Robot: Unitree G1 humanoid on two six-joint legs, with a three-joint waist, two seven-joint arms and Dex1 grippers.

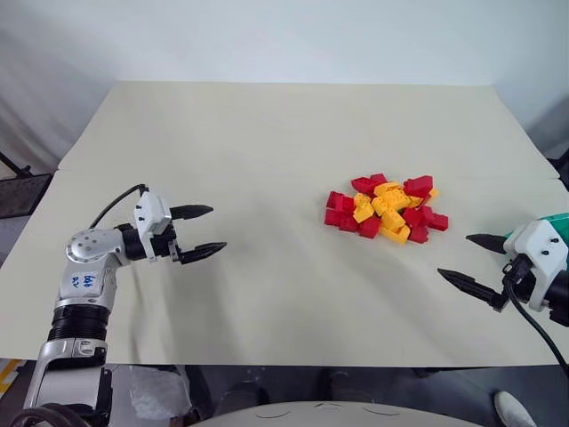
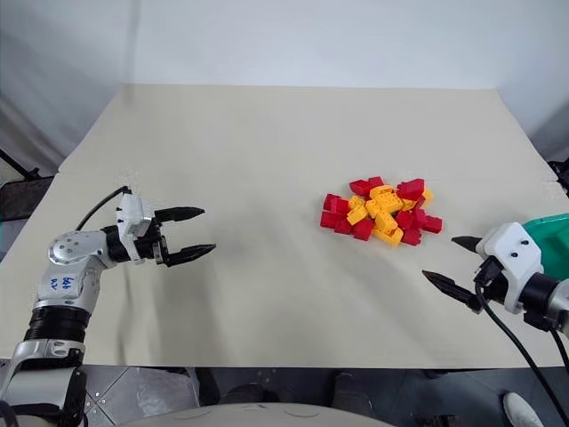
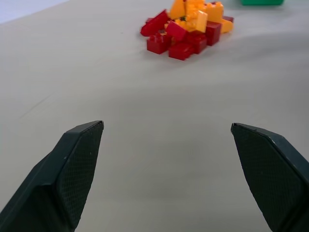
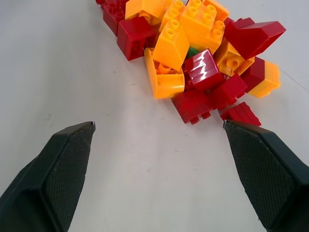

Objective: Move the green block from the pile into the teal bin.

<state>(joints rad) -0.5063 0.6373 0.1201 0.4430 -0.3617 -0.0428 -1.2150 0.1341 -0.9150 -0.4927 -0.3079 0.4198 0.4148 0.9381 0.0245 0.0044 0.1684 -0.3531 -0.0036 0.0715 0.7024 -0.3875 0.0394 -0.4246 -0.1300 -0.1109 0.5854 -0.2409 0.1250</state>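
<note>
The pile (image 1: 384, 209) of red and yellow bricks lies right of the table's middle. Of the green block (image 4: 193, 50) I see just a small green patch, buried between a yellow brick and a red one in the right wrist view. A corner of the teal bin (image 2: 556, 228) shows at the table's right edge, behind my right hand. My right gripper (image 1: 454, 255) is open and empty, hovering right of and nearer than the pile, fingers aimed at it. My left gripper (image 1: 218, 229) is open and empty over bare table, far left of the pile.
The beige table (image 1: 267, 133) stretches wide behind and left of the pile. Its near edge runs well nearer than both grippers. A dark object (image 1: 22, 191) sits off the table's left side.
</note>
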